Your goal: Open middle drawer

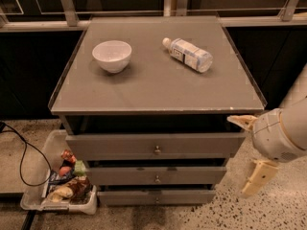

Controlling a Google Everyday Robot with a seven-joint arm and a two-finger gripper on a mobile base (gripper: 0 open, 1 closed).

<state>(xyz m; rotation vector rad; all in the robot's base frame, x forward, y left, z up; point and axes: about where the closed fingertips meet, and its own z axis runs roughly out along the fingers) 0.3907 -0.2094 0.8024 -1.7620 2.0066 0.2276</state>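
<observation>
The hand (238, 156) hangs by the cabinet's right side, level with the drawers, its two pale fingers spread wide and holding nothing. The middle drawer (192, 175) sits shut between the other two, with a small knob (157, 179) at its centre. Farther back on the tabletop (144, 87), a white bowl (112, 55) stands and a plastic bottle (188, 54) lies on its side.

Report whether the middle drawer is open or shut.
Shut: the middle drawer shows no interior, and its front does not stick out. The gripper hangs right of the cabinet, jaws open, off the knob.
</observation>
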